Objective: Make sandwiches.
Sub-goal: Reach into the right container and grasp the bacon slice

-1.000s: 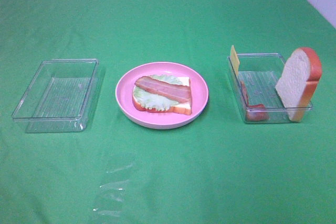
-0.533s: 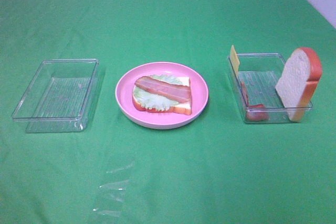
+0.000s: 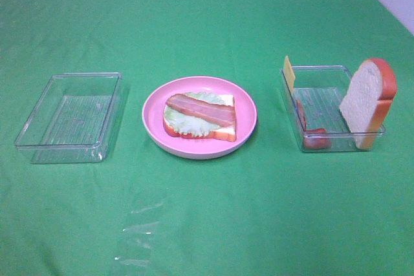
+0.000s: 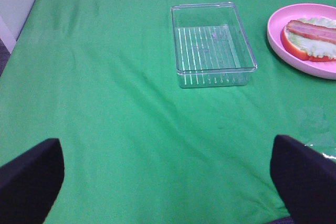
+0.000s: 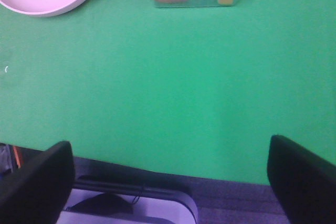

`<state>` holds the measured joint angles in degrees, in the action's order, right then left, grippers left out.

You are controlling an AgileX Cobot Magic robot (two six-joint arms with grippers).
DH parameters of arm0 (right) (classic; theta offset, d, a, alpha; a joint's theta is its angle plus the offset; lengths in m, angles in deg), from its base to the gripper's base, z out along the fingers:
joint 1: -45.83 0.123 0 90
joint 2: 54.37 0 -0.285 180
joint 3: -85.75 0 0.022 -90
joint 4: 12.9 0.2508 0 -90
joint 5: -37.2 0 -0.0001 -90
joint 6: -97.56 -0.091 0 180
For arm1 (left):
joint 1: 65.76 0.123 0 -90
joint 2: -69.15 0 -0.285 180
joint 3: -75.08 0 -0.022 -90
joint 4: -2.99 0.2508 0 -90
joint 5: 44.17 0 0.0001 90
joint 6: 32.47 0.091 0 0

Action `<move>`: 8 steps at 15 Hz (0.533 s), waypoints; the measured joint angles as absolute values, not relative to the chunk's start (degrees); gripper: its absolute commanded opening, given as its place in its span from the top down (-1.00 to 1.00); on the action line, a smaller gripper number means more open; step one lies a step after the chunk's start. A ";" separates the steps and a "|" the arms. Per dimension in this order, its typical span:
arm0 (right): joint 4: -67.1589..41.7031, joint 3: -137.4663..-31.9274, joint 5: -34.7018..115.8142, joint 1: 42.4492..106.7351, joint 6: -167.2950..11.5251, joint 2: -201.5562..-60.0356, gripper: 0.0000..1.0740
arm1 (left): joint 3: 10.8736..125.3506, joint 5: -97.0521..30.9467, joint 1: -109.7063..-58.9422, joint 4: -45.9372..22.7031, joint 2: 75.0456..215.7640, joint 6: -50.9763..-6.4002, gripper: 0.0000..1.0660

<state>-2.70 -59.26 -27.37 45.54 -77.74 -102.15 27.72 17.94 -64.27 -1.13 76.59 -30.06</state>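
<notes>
On the pink plate (image 3: 155, 111) lies a partial sandwich (image 3: 199, 117): one bread slice, pale green lettuce and a bacon strip (image 3: 201, 109) on top. It also shows in the left wrist view (image 4: 311, 39). The right clear tray (image 3: 331, 139) holds a second bread slice (image 3: 367, 99) standing on edge, a yellow cheese slice (image 3: 288, 72) leaning at its far left corner and a bacon strip (image 3: 315, 138). My left gripper (image 4: 168, 182) and right gripper (image 5: 168, 174) are open and empty, back near the table's front edge. Neither shows in the exterior view.
An empty clear tray (image 3: 71, 117) stands left of the plate; it also shows in the left wrist view (image 4: 212, 45). Green cloth (image 3: 207, 224) covers the table. The table's front edge (image 5: 157, 169) shows in the right wrist view.
</notes>
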 measured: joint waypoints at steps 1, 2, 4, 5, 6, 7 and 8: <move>-1.61 -61.89 -27.08 45.54 -77.05 -107.71 -0.75 | 27.72 17.94 -64.27 -1.13 76.59 -30.06 -0.87; -0.01 -66.36 -25.48 45.54 -76.94 -116.70 -0.75 | 27.72 17.94 -64.27 -1.13 76.59 -30.06 -0.87; 1.02 -70.89 -25.31 46.92 -75.79 -125.24 -0.75 | 27.72 17.94 -64.27 -1.13 76.59 -30.06 -0.87; 1.08 -72.21 -25.13 48.41 -75.79 -127.70 -0.75 | 27.72 17.94 -64.27 -1.13 76.59 -30.06 -0.87; 0.91 -73.87 -24.22 51.22 -76.25 -131.08 -0.75 | 27.72 17.94 -64.27 -1.13 76.59 -30.06 -0.87; -0.12 -75.36 -23.13 54.19 -77.57 -134.41 -0.75 | 27.72 17.94 -64.27 -1.13 76.59 -30.06 -0.87; -1.56 -76.90 -21.87 57.29 -79.35 -138.19 -0.75 | 27.72 17.94 -64.27 -1.13 76.59 -30.06 -0.87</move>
